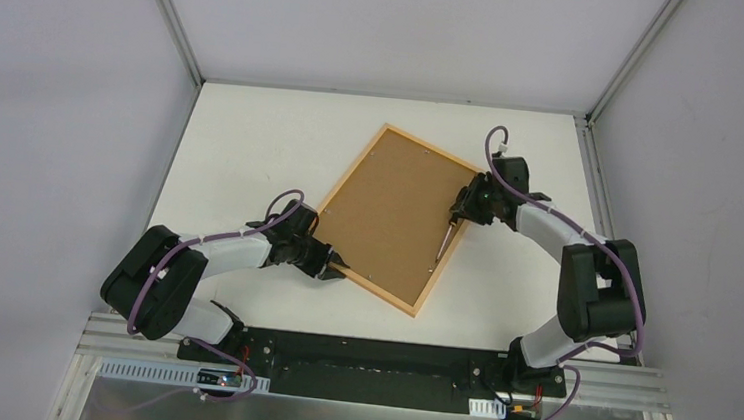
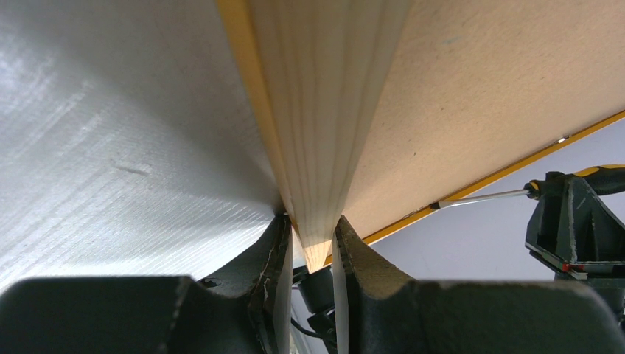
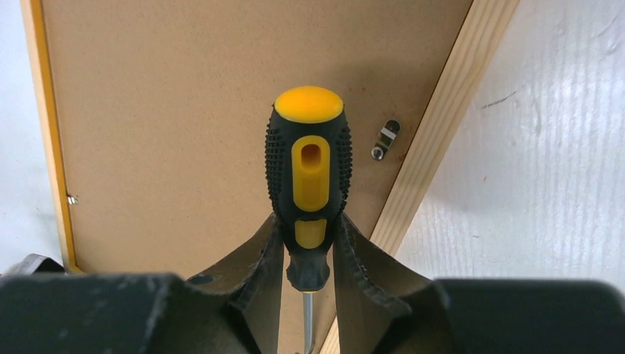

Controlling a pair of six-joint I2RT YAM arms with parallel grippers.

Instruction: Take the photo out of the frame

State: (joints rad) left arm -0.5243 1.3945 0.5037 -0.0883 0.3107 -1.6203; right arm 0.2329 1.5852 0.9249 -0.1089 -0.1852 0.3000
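Nearest the arm bases, the left claw (image 2: pixel 309 228) is clamped on the pale wood rail of the frame (image 2: pixel 324 110), one finger on each side of it, along the frame's near-left edge. The frame sits turned at an angle on the white table (image 1: pixel 242 150), back side up. Its brown backing board (image 1: pixel 388 206) fills it, so the photo is hidden from every view. A thin orange line runs along the frame's outer edges.

Further back, at the frame's right edge, the right claw (image 3: pixel 308 221) is closed around a black and yellow screwdriver (image 3: pixel 308 169). Its shaft points back along that edge toward the near corner. A small metal turn clip (image 3: pixel 386 139) lies on the board just inside the rail there.

Open table lies left of the frame and beyond its far corner. On the right, a wide stretch of table separates frame from enclosure wall.
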